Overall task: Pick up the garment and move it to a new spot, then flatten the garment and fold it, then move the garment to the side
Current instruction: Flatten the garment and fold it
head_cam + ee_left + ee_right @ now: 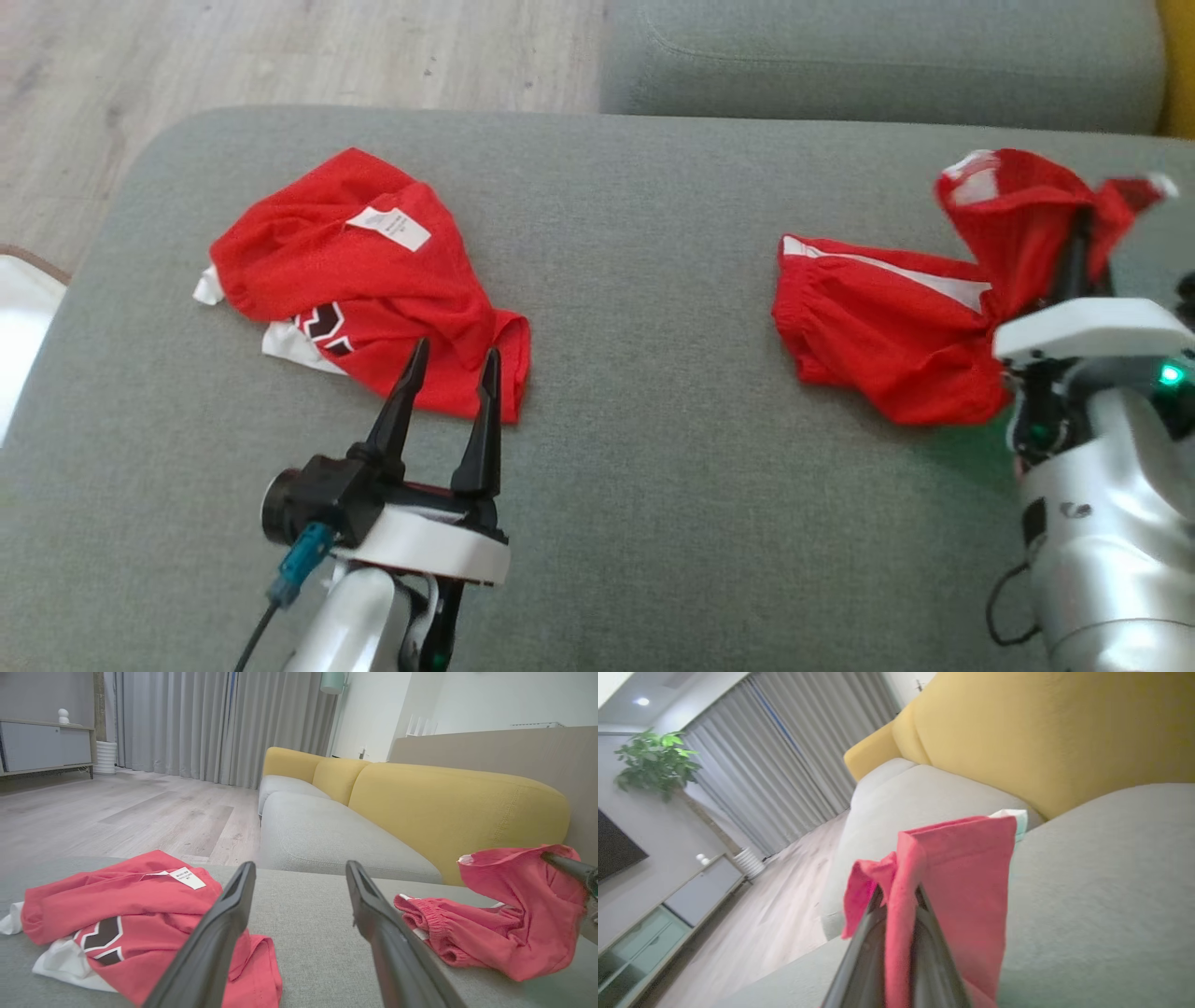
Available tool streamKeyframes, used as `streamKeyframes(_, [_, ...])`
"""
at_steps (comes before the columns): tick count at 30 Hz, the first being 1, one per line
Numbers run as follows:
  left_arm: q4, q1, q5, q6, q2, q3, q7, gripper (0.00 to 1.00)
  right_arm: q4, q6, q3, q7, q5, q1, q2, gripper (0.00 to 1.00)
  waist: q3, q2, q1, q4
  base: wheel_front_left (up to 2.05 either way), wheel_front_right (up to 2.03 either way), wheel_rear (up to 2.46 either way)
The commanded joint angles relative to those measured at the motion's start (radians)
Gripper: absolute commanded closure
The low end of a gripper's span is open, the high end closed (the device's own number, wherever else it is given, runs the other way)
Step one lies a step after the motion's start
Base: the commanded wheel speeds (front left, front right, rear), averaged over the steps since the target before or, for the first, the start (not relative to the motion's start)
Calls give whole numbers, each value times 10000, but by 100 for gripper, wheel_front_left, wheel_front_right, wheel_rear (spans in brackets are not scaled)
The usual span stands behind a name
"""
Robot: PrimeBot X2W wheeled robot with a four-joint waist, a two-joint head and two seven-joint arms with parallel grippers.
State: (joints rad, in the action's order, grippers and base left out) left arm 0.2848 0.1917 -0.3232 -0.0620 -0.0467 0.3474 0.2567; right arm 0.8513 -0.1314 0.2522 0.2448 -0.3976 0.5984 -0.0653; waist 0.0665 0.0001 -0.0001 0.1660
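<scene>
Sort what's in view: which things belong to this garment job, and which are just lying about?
Job: red jersey, crumpled; red shorts, pinched in the shut right gripper; open left gripper; grey cushion beneath.
Lying about: yellow backrest, wood floor, grey curtains.

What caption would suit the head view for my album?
Right claw pinching red shorts on grey cushion; open left claw near crumpled jersey.

Red jersey (364,280), crumpled, white tag up, black lettering partly showing, on grey cushion (635,420)
</scene>
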Motion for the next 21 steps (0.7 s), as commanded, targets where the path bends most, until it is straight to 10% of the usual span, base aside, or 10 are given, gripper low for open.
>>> streamKeyframes(1, [-261, 89, 80, -15, -35, -397, 51, 0, -362, 7, -513, -26, -215, 51, 144, 100, -34, -1, 1, 73, 0, 0, 0])
streamKeyframes(21, [-165, 70, 53, -5, -35, -245, 51, 0, 363, 7, -4853, -56, -1762, -52, 150, 100, 78, -1, 1, 853, 0, 0, 0])
